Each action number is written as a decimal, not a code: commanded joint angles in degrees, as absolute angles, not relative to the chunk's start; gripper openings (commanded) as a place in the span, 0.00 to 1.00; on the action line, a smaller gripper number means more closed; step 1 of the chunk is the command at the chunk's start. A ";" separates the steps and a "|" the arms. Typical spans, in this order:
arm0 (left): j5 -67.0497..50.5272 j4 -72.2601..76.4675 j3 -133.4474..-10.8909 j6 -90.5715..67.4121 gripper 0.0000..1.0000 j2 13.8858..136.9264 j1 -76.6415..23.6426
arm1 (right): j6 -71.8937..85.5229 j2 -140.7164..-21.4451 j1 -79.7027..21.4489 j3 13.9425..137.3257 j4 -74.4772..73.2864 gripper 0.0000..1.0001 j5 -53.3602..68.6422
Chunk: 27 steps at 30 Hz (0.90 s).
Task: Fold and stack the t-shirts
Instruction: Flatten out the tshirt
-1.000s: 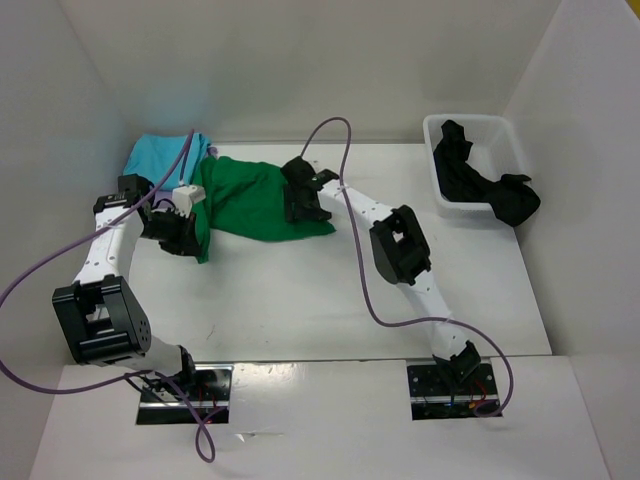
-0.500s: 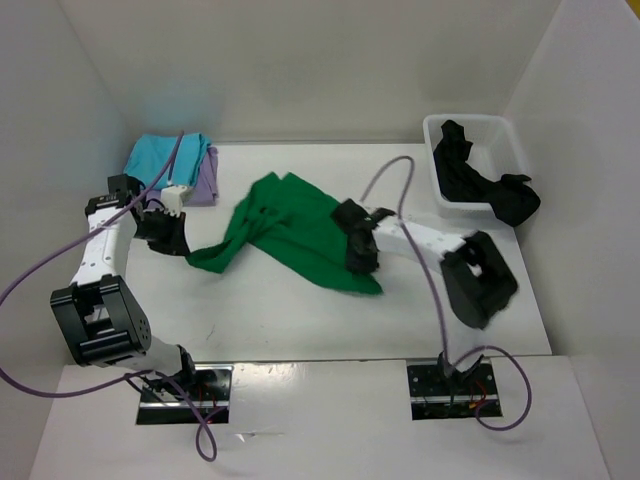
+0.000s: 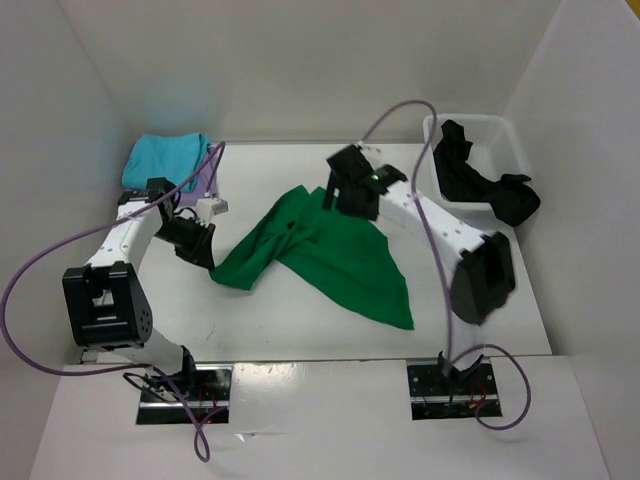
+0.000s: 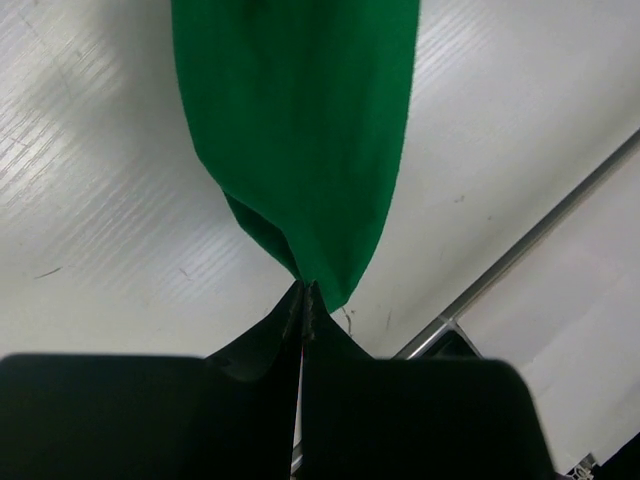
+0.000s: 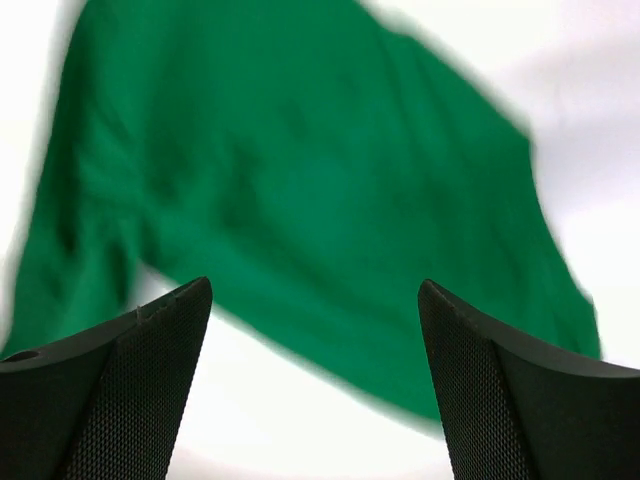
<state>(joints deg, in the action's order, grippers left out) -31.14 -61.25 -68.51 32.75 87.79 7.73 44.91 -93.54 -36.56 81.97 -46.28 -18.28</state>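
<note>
Robot lab test cell: white tabletop boxed in by bare white panel walls on three sides, two robot arms bolted to metal base plates with exposed wiring at the near edge, loose purple cables looping off each arm, plain white plastic bin far right of the right hand, against the wall

Overhead, wrist views sharing green t-shirt

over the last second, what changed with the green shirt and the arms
The green shirt was pulled from the far left to mid-table, spreading out. The right pincer let it go and now hangs open over it. The left pincer stays shut on a corner. The turquoise shirt, black shirt and bin are unchanged.
</note>
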 commanded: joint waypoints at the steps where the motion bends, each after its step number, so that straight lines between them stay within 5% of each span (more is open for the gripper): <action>1: -28.48 -59.24 -67.59 32.61 0.00 89.38 8.09 | 33.42 -111.75 -33.32 103.69 -43.85 0.88 -22.76; 6: -27.86 -58.71 -66.98 32.61 0.00 91.75 8.09 | 26.03 -138.47 -30.06 140.47 -53.15 0.88 -19.78; 8: -27.86 -58.71 -66.97 32.61 0.00 93.16 8.09 | 24.88 -155.42 -29.44 168.04 -63.69 0.90 -18.38; 17: -26.81 -58.71 -67.58 32.61 0.00 97.38 8.09 | 25.58 -168.56 -30.85 172.18 -63.79 0.91 -13.45; 23: -26.81 -58.71 -68.20 32.61 0.00 97.38 8.09 | 25.58 -166.21 -33.31 168.75 -65.74 0.50 -13.45; 27: -26.28 -58.71 -68.20 32.61 0.00 97.38 8.09 | 26.10 -162.96 -33.93 169.27 -65.74 0.00 -14.85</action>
<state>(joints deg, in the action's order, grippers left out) -26.13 -58.28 -67.11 32.62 97.30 7.79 25.30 -166.19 -32.67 170.12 -61.30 -15.59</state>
